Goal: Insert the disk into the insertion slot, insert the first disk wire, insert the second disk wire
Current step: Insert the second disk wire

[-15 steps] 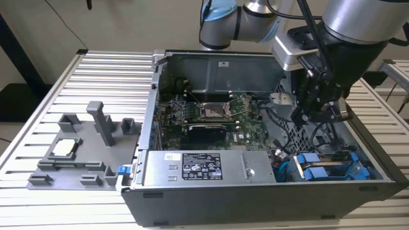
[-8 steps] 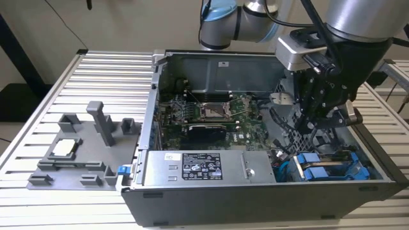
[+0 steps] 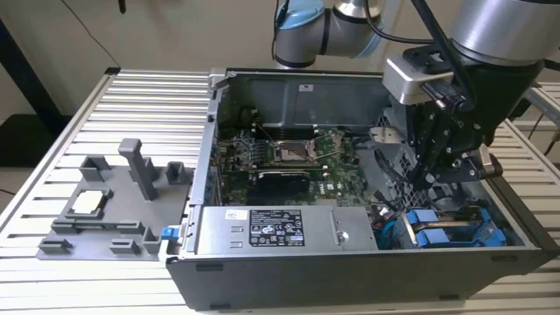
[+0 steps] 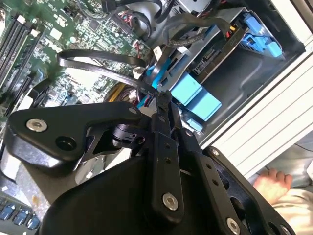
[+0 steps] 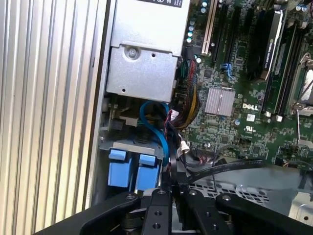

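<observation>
One grey plastic fixture tray (image 3: 105, 210) on the exterior view's left, open grey computer case (image 3: 350, 275) centre, silver power-supply box (image 3: 280, 230), blue-framed silver disk (image 3: 450, 231) seated in perforated grey metal insertion slot (image 3: 411, 197), black gripper (image 3: 429, 176) above it, fingers pinched on a black flat disk wire (image 4: 105, 73).

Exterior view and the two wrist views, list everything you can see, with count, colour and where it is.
Computer case: one, dark grey, open, on the slatted table.
Table: one, silver slats, under everything.
Motherboard: one, green, on the case floor.
Power-supply box: one, silver with a label, along the case's near wall.
Disk: one seen, blue carrier, seated in the insertion slot at the exterior view's right.
Blue cable: one, looping between the power-supply box and the disk.
Fixture tray: one, grey, on the table at the exterior view's left.
Person's hand: one, beyond the case edge.
Gripper: one, black, shut on a black wire above the disk.
</observation>
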Controlling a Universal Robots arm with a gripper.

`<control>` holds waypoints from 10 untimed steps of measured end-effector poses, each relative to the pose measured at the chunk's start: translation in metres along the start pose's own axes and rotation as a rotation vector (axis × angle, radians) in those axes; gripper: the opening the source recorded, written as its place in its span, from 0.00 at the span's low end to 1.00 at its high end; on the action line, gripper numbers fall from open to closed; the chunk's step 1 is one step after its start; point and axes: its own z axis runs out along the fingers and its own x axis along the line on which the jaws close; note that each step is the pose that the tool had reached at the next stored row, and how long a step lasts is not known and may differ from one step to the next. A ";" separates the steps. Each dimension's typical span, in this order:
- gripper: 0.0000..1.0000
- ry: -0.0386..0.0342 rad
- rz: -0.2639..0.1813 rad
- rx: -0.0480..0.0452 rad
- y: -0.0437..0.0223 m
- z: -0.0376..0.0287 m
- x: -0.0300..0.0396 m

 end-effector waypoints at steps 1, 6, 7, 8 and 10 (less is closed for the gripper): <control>0.16 0.0001 0.002 -0.0001 -0.0005 0.0009 0.0006; 0.16 -0.0022 0.015 0.0000 -0.0034 0.0041 0.0026; 0.16 -0.0028 0.015 -0.0008 -0.0054 0.0043 0.0034; 0.16 -0.0050 0.015 -0.0058 -0.0115 0.0049 0.0052; 0.16 -0.0075 0.015 -0.0113 -0.0177 0.0056 0.0073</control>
